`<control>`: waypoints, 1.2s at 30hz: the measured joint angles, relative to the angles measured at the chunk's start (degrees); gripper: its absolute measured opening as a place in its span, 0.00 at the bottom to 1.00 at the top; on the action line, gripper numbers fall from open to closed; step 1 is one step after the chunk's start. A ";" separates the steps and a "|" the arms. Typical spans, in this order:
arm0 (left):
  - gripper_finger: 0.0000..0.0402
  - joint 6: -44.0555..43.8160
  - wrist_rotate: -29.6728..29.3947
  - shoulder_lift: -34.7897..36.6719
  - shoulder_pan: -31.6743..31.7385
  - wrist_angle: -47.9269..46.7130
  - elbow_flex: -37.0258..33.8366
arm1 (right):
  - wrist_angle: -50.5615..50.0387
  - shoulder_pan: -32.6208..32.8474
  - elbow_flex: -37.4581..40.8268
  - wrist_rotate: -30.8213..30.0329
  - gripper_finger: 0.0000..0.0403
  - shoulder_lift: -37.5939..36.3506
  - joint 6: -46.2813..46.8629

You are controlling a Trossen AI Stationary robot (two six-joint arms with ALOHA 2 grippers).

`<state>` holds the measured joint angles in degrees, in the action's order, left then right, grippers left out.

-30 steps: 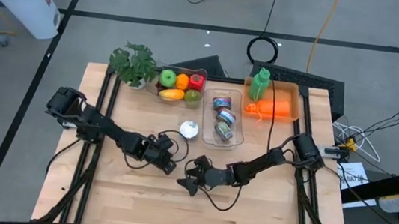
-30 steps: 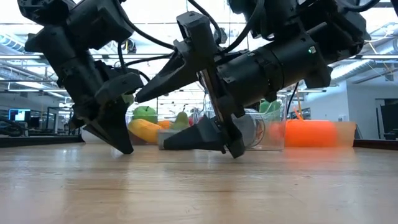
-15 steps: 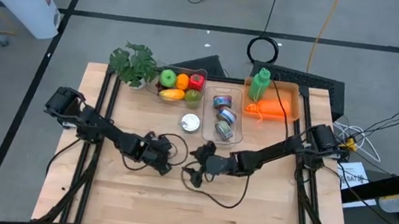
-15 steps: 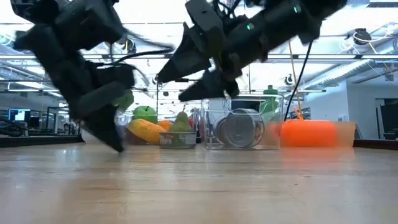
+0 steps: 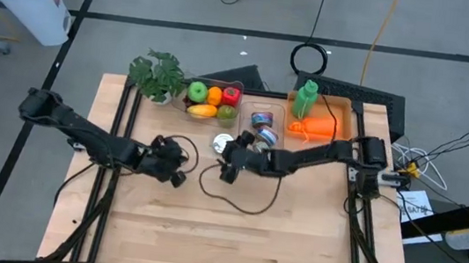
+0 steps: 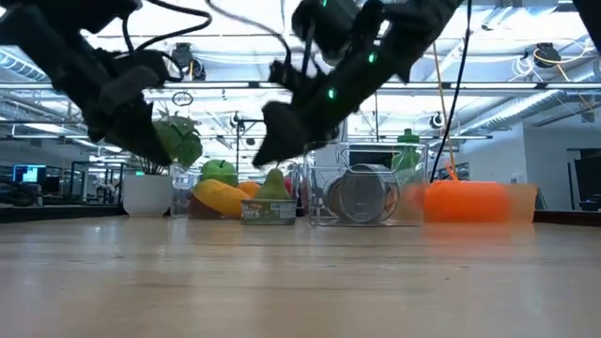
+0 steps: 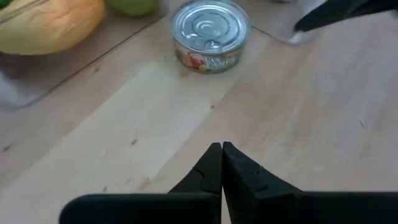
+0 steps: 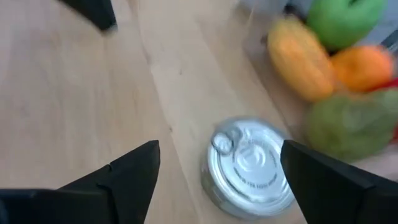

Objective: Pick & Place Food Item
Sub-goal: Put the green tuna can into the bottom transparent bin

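A small silver-lidded food can (image 5: 223, 143) stands on its base on the wooden table, just in front of the fruit basket (image 5: 212, 98). The low view shows the can (image 6: 268, 212) with nothing touching it. My right gripper (image 5: 227, 159) hovers open right beside and above the can (image 8: 252, 167), pointing toward the table's left and slanting down; the can lies ahead, between the lines of its two fingers (image 8: 130, 168). My left gripper (image 5: 178, 176) is shut and empty, raised over the table to the can's near left. The can (image 7: 210, 34) lies well ahead of its tips (image 7: 221, 149).
A clear tray (image 5: 269, 158) holding more cans sits right of the loose can. An orange tray (image 5: 348, 118) with a green bottle and an orange item is at the back right. A potted plant (image 5: 157, 74) stands at the back left. Bare wood fills the near half.
My right gripper has risen from the table's middle and swung toward the far edge to the can, rolling about its own line and staying open. My left gripper has lifted off the table and drawn back toward the left edge, staying shut.
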<state>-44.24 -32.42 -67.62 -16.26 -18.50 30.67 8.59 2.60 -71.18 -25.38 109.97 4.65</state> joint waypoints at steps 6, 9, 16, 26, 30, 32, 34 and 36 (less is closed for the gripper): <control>0.05 -1.60 0.43 4.29 2.33 4.81 -6.38 | 1.63 -2.58 -0.20 5.70 0.71 3.06 -5.08; 0.03 -1.30 0.50 4.53 3.47 6.27 -8.19 | 2.30 -2.61 -0.31 5.40 0.67 4.88 -6.97; 0.06 -0.89 0.87 4.60 5.62 6.78 -8.84 | 3.42 -2.77 -0.18 4.89 0.61 5.55 -8.64; 0.06 -0.10 0.71 4.60 5.76 7.52 -8.84 | 1.49 -0.98 0.31 1.66 0.60 -0.84 -8.59; 0.01 4.72 2.34 4.27 5.76 12.91 -8.82 | 1.34 -0.41 0.11 1.57 0.61 -4.27 -8.42; 0.02 6.48 3.78 2.36 5.76 18.78 -8.80 | 0.74 0.22 0.20 1.58 0.60 -5.82 -8.51; 0.07 8.24 4.99 0.48 5.92 24.42 -8.80 | 0.96 0.94 0.20 1.58 0.60 -7.71 -8.81; 0.16 12.08 6.62 -1.53 7.17 30.78 -8.05 | 1.03 1.62 0.04 1.55 0.60 -9.73 -8.85</control>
<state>-32.15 -25.80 -69.15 -9.09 12.28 22.61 9.62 4.21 -71.13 -23.83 100.24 -4.20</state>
